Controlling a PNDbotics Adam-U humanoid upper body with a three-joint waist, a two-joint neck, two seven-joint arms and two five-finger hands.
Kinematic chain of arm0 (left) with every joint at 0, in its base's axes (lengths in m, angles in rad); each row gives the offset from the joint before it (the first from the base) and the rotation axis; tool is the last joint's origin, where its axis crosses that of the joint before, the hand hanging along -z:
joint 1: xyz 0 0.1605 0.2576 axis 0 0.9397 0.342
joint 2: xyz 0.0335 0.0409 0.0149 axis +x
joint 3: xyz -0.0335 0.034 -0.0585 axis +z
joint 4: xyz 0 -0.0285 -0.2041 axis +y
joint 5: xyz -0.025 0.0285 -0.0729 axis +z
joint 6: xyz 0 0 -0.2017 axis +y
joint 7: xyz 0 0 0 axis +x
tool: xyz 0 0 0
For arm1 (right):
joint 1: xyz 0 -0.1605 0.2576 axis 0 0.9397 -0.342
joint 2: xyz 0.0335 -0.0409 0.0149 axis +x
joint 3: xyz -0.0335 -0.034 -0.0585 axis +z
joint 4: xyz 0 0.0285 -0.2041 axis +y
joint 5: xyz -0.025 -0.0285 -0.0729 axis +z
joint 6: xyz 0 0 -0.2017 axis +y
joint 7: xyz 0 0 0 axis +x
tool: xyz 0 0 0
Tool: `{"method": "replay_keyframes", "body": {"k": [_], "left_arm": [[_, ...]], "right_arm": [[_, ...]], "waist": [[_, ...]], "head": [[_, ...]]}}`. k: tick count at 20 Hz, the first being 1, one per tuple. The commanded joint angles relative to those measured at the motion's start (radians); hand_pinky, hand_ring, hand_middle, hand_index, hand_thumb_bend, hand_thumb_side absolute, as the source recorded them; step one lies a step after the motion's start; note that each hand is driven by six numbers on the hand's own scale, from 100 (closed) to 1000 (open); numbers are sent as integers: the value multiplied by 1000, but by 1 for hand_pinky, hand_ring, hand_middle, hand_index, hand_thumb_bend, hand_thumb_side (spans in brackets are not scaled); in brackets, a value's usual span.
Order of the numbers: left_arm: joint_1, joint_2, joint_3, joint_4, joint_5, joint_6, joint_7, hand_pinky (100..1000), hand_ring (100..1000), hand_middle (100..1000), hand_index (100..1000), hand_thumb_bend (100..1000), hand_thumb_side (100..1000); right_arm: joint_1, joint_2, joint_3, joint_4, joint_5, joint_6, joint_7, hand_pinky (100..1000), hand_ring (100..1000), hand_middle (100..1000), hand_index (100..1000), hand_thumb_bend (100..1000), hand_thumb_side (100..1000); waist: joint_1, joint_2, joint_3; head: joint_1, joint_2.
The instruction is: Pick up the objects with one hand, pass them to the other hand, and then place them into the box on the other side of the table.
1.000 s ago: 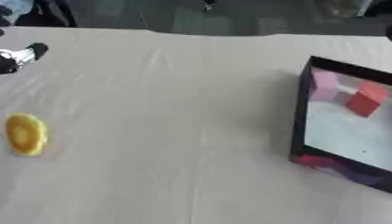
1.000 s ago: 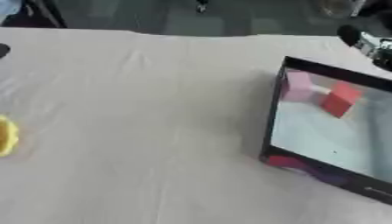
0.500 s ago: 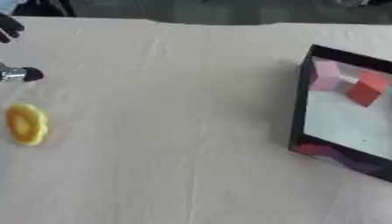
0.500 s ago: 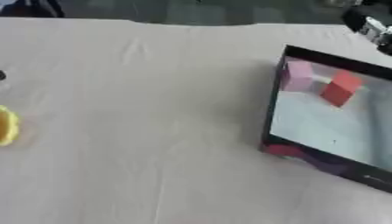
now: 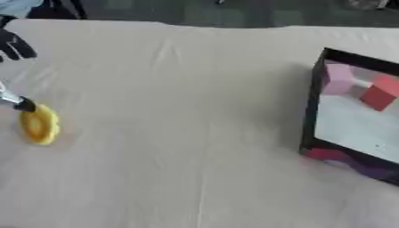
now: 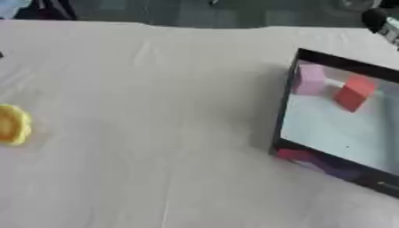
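Note:
A yellow, round ridged object (image 5: 39, 125) lies on the cloth-covered table at the far left. My left hand (image 5: 15, 46) comes in from the left edge with its dark fingers spread. One black fingertip (image 5: 22, 104) hovers near the yellow object's top edge. The black-walled box (image 5: 312, 107) stands at the right and holds a pink block (image 5: 337, 78) and a red block (image 5: 380, 92) on its white floor. Only a small black and silver part of my right hand (image 6: 382, 21) shows, at the upper right corner above the box.
A beige cloth (image 5: 187, 133) with soft creases covers the table. Its far edge (image 5: 202, 26) runs along the top, with dark floor and furniture legs behind. The box's near corner (image 6: 311, 160) shows purple and red print.
My left hand has come down from the upper left toward the yellow object. The right hand has stayed near the corner. The view has shifted slightly.

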Motion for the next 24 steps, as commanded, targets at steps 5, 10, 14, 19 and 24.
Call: {"method": "replay_keyframes", "body": {"k": [5, 10, 14, 19, 24], "left_arm": [[-29, 11, -31, 75, -106, -12, -69, 802, 818, 762, 805, 844, 220], [-43, -16, -40, 161, -84, 15, -40, 794, 801, 750, 806, 786, 285], [-52, -28, -40, 218, -16, 69, 9, 791, 795, 743, 812, 776, 339], [-63, -41, -52, 239, -21, 95, 64, 791, 796, 744, 805, 767, 305], [-80, -67, -78, 274, -72, 69, 35, 795, 804, 752, 802, 768, 279]], "right_arm": [[-2, -35, -1, -19, 5, 9, 7, 899, 938, 784, 878, 685, 304], [1, -33, 1, -19, 9, 14, 7, 903, 936, 782, 877, 683, 294], [3, -32, 2, -19, 11, 18, 7, 905, 934, 781, 876, 685, 303], [7, -29, 4, -19, 12, 21, 8, 905, 933, 779, 873, 686, 302], [7, -27, 4, -19, 11, 19, 8, 906, 930, 776, 873, 686, 301]], "waist": [[12, -35, -3], [10, -34, -2], [9, -33, -1], [8, -33, -2], [5, -32, -5]], "head": [[21, 6], [29, 1], [33, -4], [33, -9], [31, -14]]}}
